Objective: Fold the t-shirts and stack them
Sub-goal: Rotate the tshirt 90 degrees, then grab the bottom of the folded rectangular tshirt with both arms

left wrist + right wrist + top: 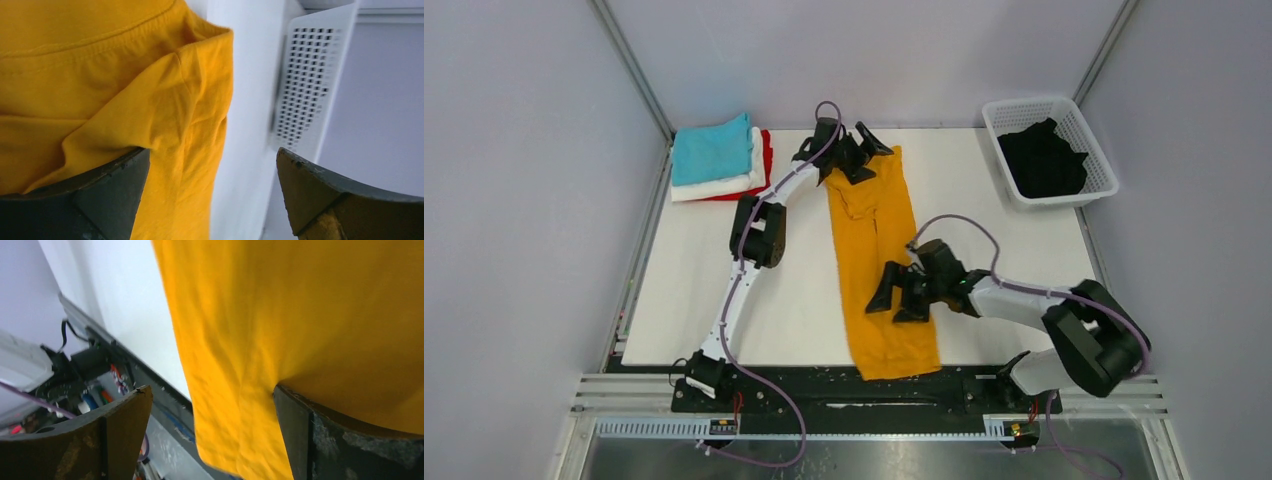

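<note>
A mustard-orange t-shirt (pixel 879 260) lies as a long narrow strip down the middle of the table, collar end far, hem at the near edge. My left gripper (pixel 871 157) hovers open over the collar end; in the left wrist view, the left gripper (pixel 212 155) has the shirt (pixel 125 90) under one finger and nothing held. My right gripper (pixel 897 302) stands open above the strip's lower half; the right wrist view shows the right gripper (pixel 211 390) over the cloth's (pixel 300 315) left edge. Folded teal (pixel 712 150), white (pixel 724 185) and red (pixel 766 155) t-shirts are stacked at the far left. A black t-shirt (pixel 1044 160) lies crumpled in the basket.
The white lattice basket (pixel 1096 150) stands at the far right corner, also seen in the left wrist view as the basket (pixel 310 75). The white table (pixel 704 270) ends at a black rail (pixel 824 385) by the arm bases. Grey walls close both sides.
</note>
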`<state>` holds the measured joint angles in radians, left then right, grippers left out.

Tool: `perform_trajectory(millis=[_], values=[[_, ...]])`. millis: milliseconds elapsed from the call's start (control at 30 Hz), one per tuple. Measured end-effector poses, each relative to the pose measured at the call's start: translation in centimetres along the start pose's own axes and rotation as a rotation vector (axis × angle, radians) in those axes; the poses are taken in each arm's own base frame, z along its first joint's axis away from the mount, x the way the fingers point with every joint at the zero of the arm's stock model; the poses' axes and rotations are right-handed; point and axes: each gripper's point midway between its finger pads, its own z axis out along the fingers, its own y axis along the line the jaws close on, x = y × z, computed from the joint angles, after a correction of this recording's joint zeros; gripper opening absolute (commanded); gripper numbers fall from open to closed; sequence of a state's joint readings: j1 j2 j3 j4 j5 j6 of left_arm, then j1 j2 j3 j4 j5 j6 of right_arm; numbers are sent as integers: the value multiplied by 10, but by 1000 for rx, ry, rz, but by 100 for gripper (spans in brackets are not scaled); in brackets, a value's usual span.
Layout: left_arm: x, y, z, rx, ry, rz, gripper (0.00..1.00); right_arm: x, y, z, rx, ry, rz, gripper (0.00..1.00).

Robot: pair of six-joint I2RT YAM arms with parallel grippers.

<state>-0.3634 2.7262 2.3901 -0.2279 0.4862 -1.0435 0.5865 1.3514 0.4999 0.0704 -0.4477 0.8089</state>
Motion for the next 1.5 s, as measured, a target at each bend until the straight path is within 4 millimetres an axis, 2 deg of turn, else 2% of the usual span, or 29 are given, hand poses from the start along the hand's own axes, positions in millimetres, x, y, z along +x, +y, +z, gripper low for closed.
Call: perform_trajectory(millis=[67,167,267,400,700,867,967,1033,1133,1233,1300,1367,1400,1433,1500], values=[[-2,-6,7,62,3,-35,99,17,23,16,-36,75,-43,100],[-9,-11,15,123,-14,-74,99,31,54,33,-89,147,-92,99],[-18,-11,19,150,-47,-109,99,31,69,36,-111,159,-108,99],[-32,-10,23,168,-116,-156,99,17,79,32,-93,119,-153,99],[-71,-5,23,193,-251,-215,99,-10,72,-7,14,-68,-303,100],[-75,-8,14,172,-254,-148,99,-32,54,-31,95,-162,-315,99],[-66,-23,-5,131,-214,-84,99,-45,32,-42,128,-209,-272,99],[-55,-44,-31,101,-177,-17,99,-49,11,-50,153,-235,-220,100],[-21,-87,-94,63,-132,129,99,-43,-16,-58,186,-238,-161,100],[39,-133,-176,72,-106,290,99,-26,-21,-64,168,-210,-161,99],[88,-148,-222,102,-107,387,99,-17,-26,-68,169,-206,-167,99],[144,-141,-256,109,-87,456,99,-9,-34,-70,184,-195,-166,96],[175,-127,-266,91,-58,481,99,-4,-39,-70,196,-181,-164,93],[195,-113,-270,72,-35,495,99,1,-45,-70,211,-165,-159,91],[241,-67,-273,-16,32,511,98,9,-52,-68,234,-135,-157,88]])
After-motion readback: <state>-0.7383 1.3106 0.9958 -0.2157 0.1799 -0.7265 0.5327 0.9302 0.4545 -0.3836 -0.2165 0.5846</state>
